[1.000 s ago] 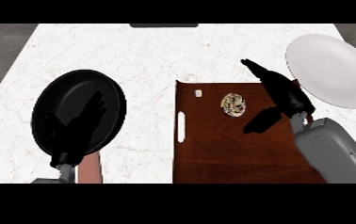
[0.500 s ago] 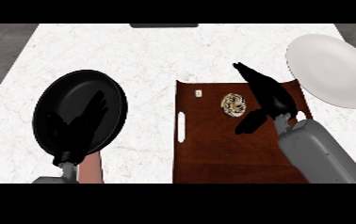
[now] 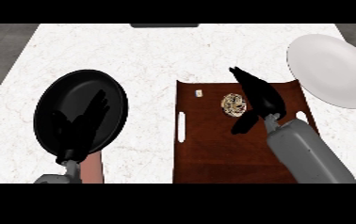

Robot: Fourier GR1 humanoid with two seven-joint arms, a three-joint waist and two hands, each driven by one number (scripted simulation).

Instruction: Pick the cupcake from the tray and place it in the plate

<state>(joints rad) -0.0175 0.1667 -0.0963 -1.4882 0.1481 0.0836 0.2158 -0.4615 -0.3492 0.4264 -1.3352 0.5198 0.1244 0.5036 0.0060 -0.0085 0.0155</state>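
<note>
Right robot hand (image 3: 259,98) over the brown tray (image 3: 208,157), at 3 o'clock of the cupcake (image 3: 233,103). Fingers straight and spread, pointing toward 11 o'clock; thumb hangs down toward 7 o'clock, below the cupcake. Hand holds nothing; whether a finger touches the cupcake cannot be told.

Cupcake sits on the tray, in its upper half, near the middle. A small pale item (image 3: 199,93) lies at 9 o'clock of it, by the tray's top left corner.

White plate (image 3: 327,70) on the desk (image 3: 153,53), at 2 o'clock of the tray.

Left robot hand (image 3: 80,124) shows over the black pan (image 3: 66,91) at 9 o'clock of the tray, fingers up and relaxed, holding nothing.
</note>
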